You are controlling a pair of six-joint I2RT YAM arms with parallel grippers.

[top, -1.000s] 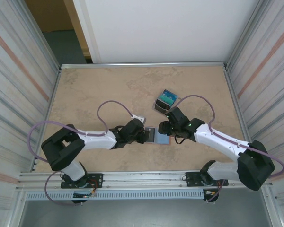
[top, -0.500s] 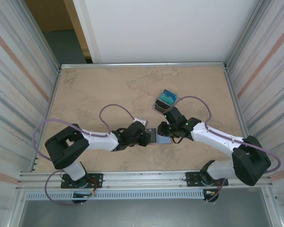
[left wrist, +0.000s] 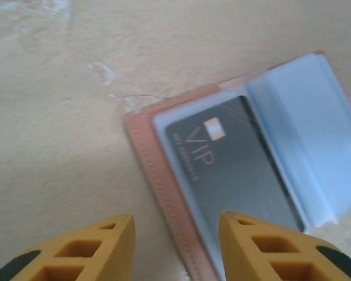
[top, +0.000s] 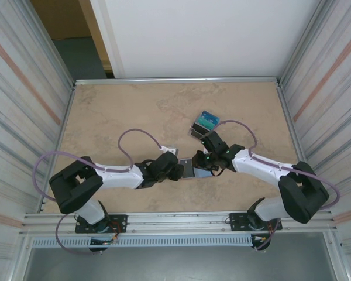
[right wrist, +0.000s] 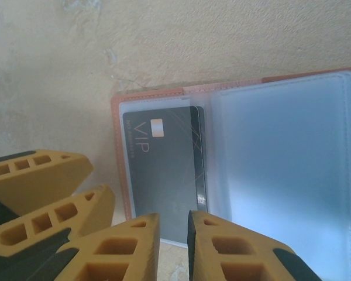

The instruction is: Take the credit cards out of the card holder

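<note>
The salmon-pink card holder [top: 193,170] lies open on the table between both grippers. Its clear sleeves [right wrist: 281,175] are fanned to the right. A dark grey credit card marked VIP [right wrist: 161,175] sits in the left-hand sleeve, and it also shows in the left wrist view [left wrist: 234,164]. My left gripper [left wrist: 176,225] is open and straddles the holder's pink edge [left wrist: 158,175], one finger over the table and one over the card. My right gripper [right wrist: 174,219] hovers at the card's near edge, its jaws a thin slit apart. Whether they pinch the card is unclear.
A clear box with a blue-teal top [top: 205,124] stands just behind the right gripper. The left gripper's yellow fingers [right wrist: 41,175] sit close to the left of the right gripper. Metal rails edge the tan table [top: 123,111].
The right gripper's jaws have narrowed and the right arm has slid a little left over the holder. The left arm shifted slightly. The holder has shifted slightly to the right.
</note>
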